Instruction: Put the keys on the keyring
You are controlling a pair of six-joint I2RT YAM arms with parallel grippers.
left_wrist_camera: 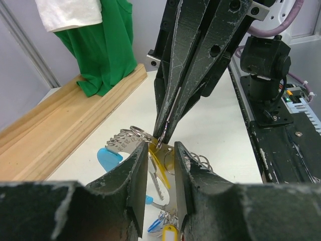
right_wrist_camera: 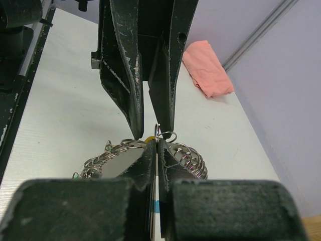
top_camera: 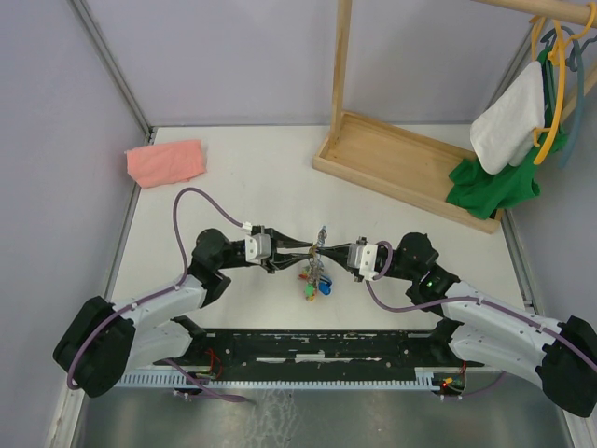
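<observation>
The keyring (top_camera: 320, 246), its bunch dangling over the table (top_camera: 233, 187), is pinched by the right gripper (right_wrist_camera: 156, 148), fingers together. The left gripper (left_wrist_camera: 161, 154) has its 2 fingers slightly apart astride the yellow-headed key (left_wrist_camera: 156, 159); grip uncertain. Best practice: hold the ring still and feed the key's hole slowly onto the coil end.

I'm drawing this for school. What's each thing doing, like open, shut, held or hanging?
Left pincer: slightly open astride the yellow key.
Right pincer: shut on the keyring.
Pink cloth: folded, lying flat.
Green shirt: hanging, hem on the wooden base.
White cloth: hanging up.
</observation>
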